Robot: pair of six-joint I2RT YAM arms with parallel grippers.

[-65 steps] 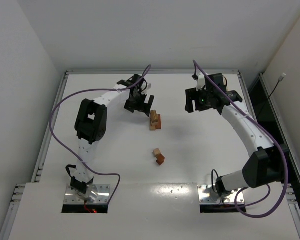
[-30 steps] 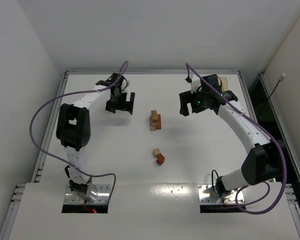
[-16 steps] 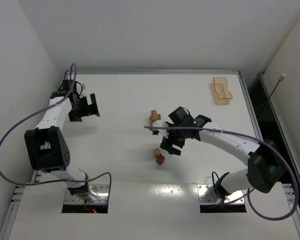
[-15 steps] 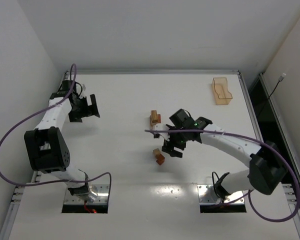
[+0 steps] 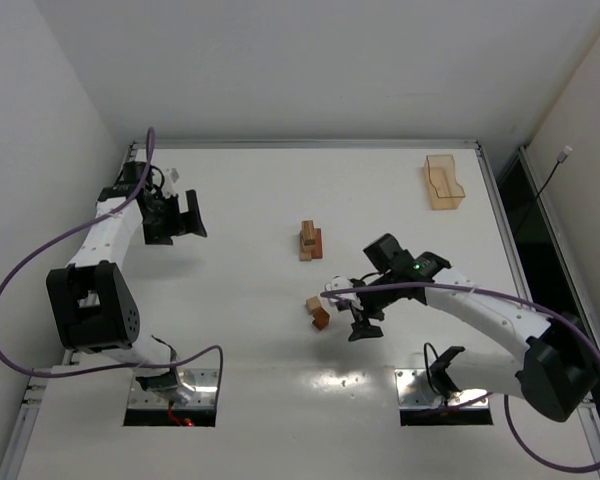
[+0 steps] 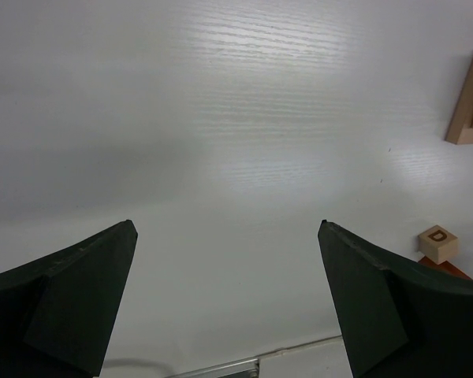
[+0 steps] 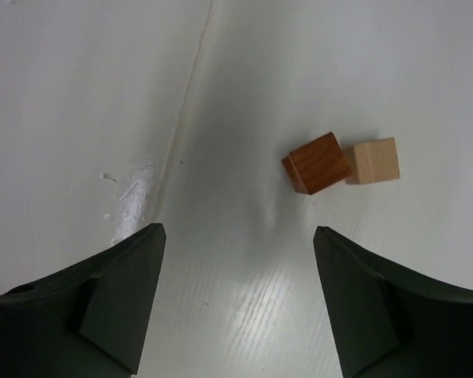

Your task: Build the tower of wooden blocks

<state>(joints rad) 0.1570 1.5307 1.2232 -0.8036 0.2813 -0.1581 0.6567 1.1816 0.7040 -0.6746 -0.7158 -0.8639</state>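
Note:
The tower [image 5: 310, 241] is a short stack of tan and reddish-brown wood blocks at mid-table; its edge also shows in the left wrist view as the tower [image 6: 468, 102]. Two loose wood blocks lie nearer the arms: a tan cube [image 5: 313, 304] touching a reddish-brown cube [image 5: 321, 319]. My right gripper [image 5: 352, 312] hangs open just right of them. In its wrist view the reddish-brown cube [image 7: 318, 162] and tan cube [image 7: 372, 160] lie ahead of the open right gripper [image 7: 238, 230], beyond its fingertips. My left gripper [image 5: 191, 217] is open and empty at the far left, also seen as the left gripper [image 6: 227, 226].
A translucent orange tray [image 5: 443, 181] stands at the back right. The left wrist view catches the tan cube marked D [image 6: 437, 242] at its right edge. Raised metal rails border the table [image 5: 230, 300].
My right arm swung from the back right down to the two loose cubes, its jaws widening slightly. My left arm pulled away from the tower to the far left and stays open.

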